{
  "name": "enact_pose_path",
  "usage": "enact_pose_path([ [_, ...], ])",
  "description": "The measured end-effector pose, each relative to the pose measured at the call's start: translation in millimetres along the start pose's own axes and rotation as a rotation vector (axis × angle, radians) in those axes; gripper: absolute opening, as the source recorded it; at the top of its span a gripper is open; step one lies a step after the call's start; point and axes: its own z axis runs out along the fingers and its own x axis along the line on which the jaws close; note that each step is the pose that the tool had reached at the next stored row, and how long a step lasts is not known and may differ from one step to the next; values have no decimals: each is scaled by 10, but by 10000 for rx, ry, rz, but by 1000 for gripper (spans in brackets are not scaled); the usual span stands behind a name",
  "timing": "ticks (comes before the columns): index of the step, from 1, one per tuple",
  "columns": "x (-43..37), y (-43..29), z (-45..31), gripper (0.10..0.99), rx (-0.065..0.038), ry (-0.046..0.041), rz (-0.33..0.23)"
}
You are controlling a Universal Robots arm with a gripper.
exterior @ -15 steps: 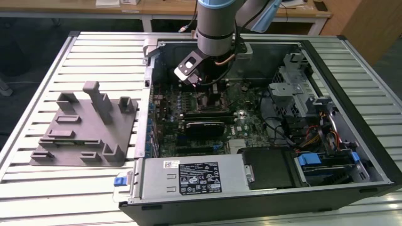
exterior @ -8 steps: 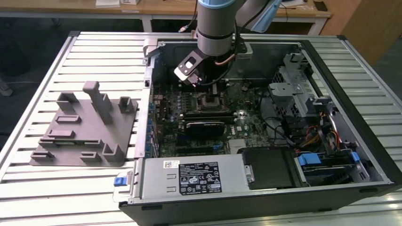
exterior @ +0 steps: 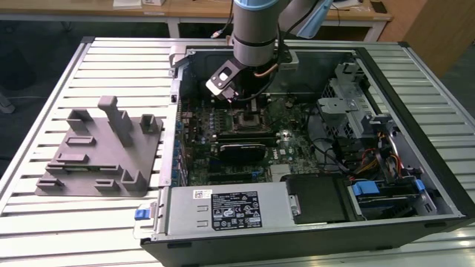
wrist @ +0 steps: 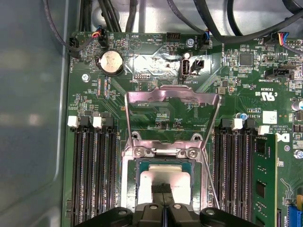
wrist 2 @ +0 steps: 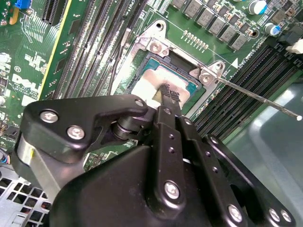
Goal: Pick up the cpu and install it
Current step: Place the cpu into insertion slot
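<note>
Second wrist view had my gripper (wrist 2: 169, 96) clenched, fingertips pressed together with nothing between them, their ends down at the top of the cpu (wrist 2: 156, 80); touching or just above, I could not tell. The cpu lay flat inside the socket (wrist 2: 143, 47), so I judged the pick-up and the placing done. The load plate (wrist: 166, 96) stood raised in the first wrist view and the lever (wrist 2: 258, 98) hung free beside the socket, so the clamping was not yet done.
</note>
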Motion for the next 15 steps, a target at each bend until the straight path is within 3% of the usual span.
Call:
enact_pose_path([
  [15, -2, 26, 15, 106, -1, -6, 134],
])
